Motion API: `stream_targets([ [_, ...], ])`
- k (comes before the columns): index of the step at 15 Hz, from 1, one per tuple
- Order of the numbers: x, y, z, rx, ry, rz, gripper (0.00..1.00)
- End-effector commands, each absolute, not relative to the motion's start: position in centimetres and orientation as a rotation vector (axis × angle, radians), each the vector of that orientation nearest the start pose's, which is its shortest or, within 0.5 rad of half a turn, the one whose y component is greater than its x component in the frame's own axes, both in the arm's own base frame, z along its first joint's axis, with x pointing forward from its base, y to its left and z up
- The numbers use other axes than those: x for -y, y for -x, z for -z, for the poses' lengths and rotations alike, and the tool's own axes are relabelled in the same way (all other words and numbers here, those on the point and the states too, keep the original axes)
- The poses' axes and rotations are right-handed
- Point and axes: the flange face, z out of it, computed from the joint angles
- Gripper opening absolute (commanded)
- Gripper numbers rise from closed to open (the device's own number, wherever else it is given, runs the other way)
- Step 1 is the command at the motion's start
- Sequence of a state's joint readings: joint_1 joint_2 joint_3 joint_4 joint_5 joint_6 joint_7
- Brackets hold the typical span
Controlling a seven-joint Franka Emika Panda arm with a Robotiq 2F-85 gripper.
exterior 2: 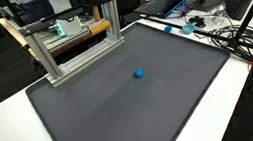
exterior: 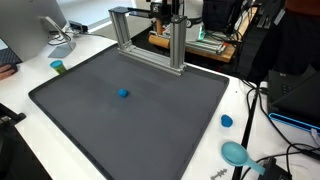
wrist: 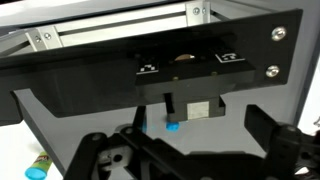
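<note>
The blue piece (exterior: 123,94) lies alone on the dark mat (exterior: 130,130) that covers most of the white tabletop (exterior: 250,105), a little in front of the aluminium frame (exterior: 150,40) and well apart from everything else; in an exterior view it sits near the mat's middle (exterior 2: 139,75). It is small and rounded, so it is probably very light and stiff enough to squeeze. If it is a ball, it may roll or squirt out of a skewed grip. The surest hold would be from straight above, with one finger on each side of its widest part. In the wrist view the pincer (wrist: 180,150) is spread wide with nothing between its fingers. It is held back behind the frame, whose black plate (wrist: 160,60) fills the upper picture, and the blue piece (wrist: 173,127) shows in the gap below that plate. The arm hardly shows in the exterior views, so its reach cannot be judged.
</note>
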State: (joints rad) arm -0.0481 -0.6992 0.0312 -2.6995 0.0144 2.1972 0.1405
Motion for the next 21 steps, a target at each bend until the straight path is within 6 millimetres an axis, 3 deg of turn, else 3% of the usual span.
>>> stream_targets([
  [1,0.7,-35.4,-45.5,-0.202,3.076,0.296,1.0],
  [9,-0.2,-35.9,-44.2,-0.256,3.099,0.217,0.99],
  [12,-0.4,-35.8,-43.9,-0.242,3.106,0.188,0.92],
  [14,-0.5,-35.8,-43.9,-0.232,3.104,0.182,0.92],
  [16,-0.6,-35.8,-44.1,-0.246,3.09,0.193,1.0],
  [21,-0.2,-35.7,-43.7,-0.223,3.126,0.201,1.0],
])
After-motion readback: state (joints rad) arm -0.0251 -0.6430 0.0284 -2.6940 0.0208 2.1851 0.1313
